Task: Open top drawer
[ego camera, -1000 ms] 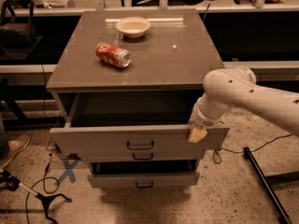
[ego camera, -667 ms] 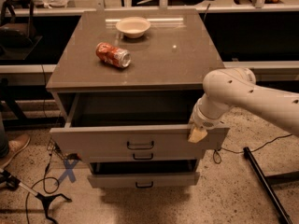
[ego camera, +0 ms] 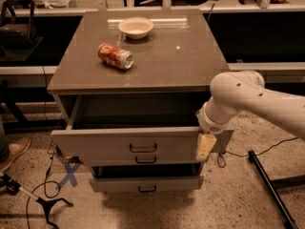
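The top drawer (ego camera: 119, 142) of the grey cabinet stands pulled out, its wide flat front forward and its deep dark box open behind. Its small dark bar handle (ego camera: 143, 148) sits at mid front. Two narrower drawers lie below, the lowest (ego camera: 147, 182) also pulled out a little. My gripper (ego camera: 205, 147) hangs from the white arm (ego camera: 248, 99) at the right end of the top drawer's front, its cream finger against the front edge.
A crushed red can (ego camera: 115, 56) lies on its side on the cabinet top (ego camera: 181, 66). A cream bowl (ego camera: 136, 27) stands behind it. A tripod leg and cables (ego camera: 43, 199) lie on the floor left, a shoe (ego camera: 14, 149) at far left, a dark pole (ego camera: 269, 185) right.
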Motion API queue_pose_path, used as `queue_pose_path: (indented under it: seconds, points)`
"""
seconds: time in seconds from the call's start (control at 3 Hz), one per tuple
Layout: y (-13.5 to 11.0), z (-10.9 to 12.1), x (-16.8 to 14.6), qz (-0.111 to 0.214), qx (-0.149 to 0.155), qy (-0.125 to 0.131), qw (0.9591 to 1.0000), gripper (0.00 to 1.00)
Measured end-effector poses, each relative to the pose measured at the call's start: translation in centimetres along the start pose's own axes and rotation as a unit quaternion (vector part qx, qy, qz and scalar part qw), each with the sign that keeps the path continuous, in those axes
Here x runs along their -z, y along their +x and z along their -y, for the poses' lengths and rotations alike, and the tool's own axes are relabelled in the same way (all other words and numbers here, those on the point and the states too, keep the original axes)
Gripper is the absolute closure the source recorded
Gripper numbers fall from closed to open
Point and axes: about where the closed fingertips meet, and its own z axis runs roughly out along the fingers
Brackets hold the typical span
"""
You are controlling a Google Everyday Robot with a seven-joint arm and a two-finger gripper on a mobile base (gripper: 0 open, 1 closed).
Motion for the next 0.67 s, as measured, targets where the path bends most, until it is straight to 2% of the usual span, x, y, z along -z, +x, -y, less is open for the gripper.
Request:
queue_pose_path:
  seconds: [0.67]
  points:
    - [-1.1, -3.0, 0.5, 0.013, 0.043, -0.032, 0.9985, 0.0]
